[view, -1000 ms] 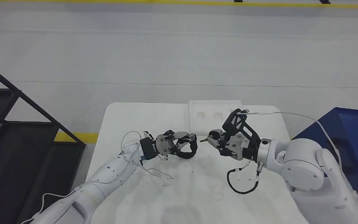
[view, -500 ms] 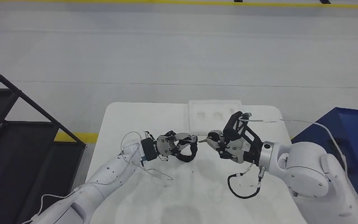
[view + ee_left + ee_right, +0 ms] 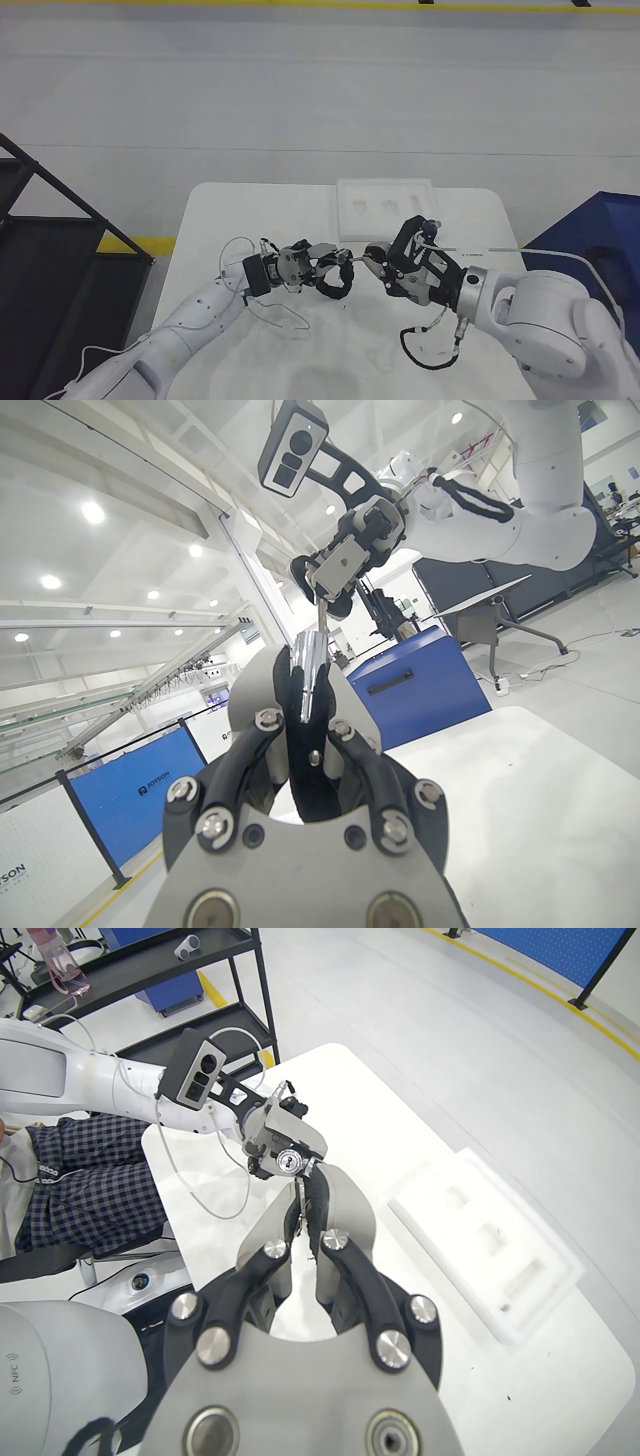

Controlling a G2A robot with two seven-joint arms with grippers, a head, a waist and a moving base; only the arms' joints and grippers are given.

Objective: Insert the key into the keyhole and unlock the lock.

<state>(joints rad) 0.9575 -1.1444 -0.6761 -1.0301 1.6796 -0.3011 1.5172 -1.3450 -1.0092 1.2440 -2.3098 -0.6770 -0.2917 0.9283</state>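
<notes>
My left gripper is shut on the lock, a chrome cylinder with a black cable loop hanging from it. The lock's round keyhole face points at my right gripper. That gripper is shut on the key, pinched edge-on between its fingers. In the left wrist view the key blade runs from the right gripper down to the cylinder's end. How far the blade is in the keyhole I cannot tell. Both grippers hang above the middle of the white table.
A white foam tray with several recesses lies at the table's far edge, also seen as the foam tray beside my right gripper. A black rack stands left of the table and a blue cabinet right of it.
Both arms have come toward the table's near side and drawn closer together. The gap between key and lock has closed, and the key tip now meets the cylinder's end.
</notes>
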